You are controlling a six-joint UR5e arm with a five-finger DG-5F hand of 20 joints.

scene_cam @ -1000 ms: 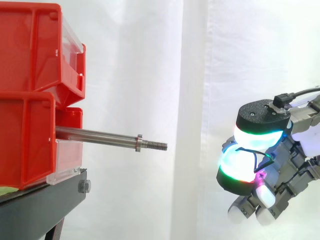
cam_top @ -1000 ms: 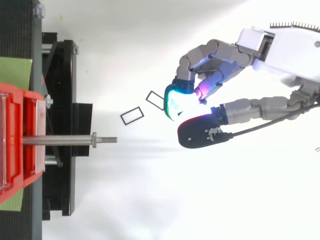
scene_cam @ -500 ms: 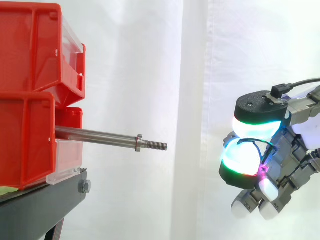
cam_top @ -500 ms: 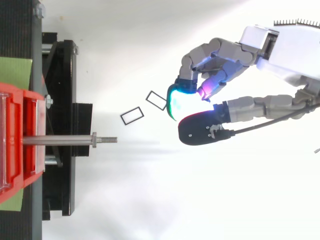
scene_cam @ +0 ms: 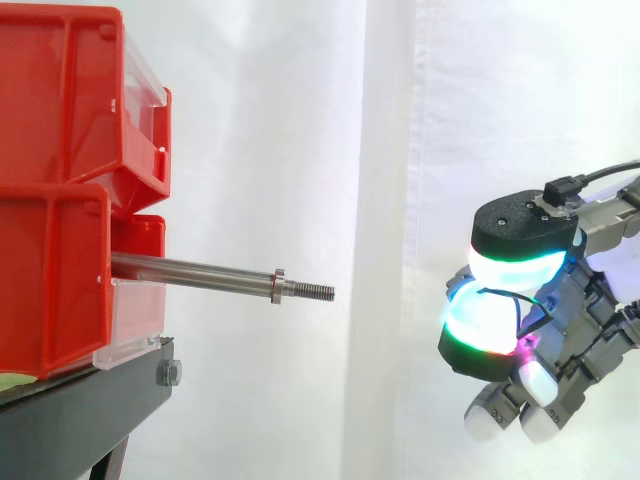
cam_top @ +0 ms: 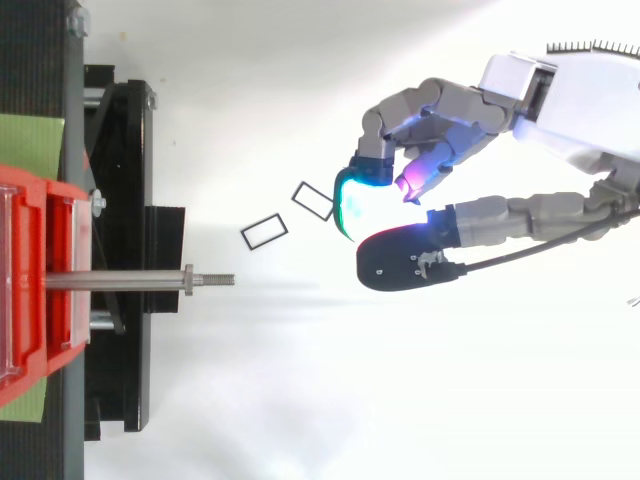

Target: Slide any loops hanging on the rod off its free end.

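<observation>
The steel rod (scene_cam: 195,270) sticks out level to the right from the red bins (scene_cam: 60,190). Nothing hangs on it, and its threaded free end (scene_cam: 315,291) is bare. In the top view the rod (cam_top: 130,281) points right toward the hand. My hand (scene_cam: 523,235) hovers well right of the rod's end, slightly lower. Its glowing pads (scene_cam: 490,320) are pressed together on a thin dark loop (scene_cam: 532,300). From above, the hand (cam_top: 410,265) has its fingers curled to the thumb.
Two small black rectangular outlines are marked on the white surface between the rod's end and the hand. The black stand (cam_top: 125,250) carries the bins at the left. A white curtain hangs behind.
The hand has only wobbled slightly up and back down, staying well right of the rod's end with its fingers still pinched together. The rod and bins are unmoved.
</observation>
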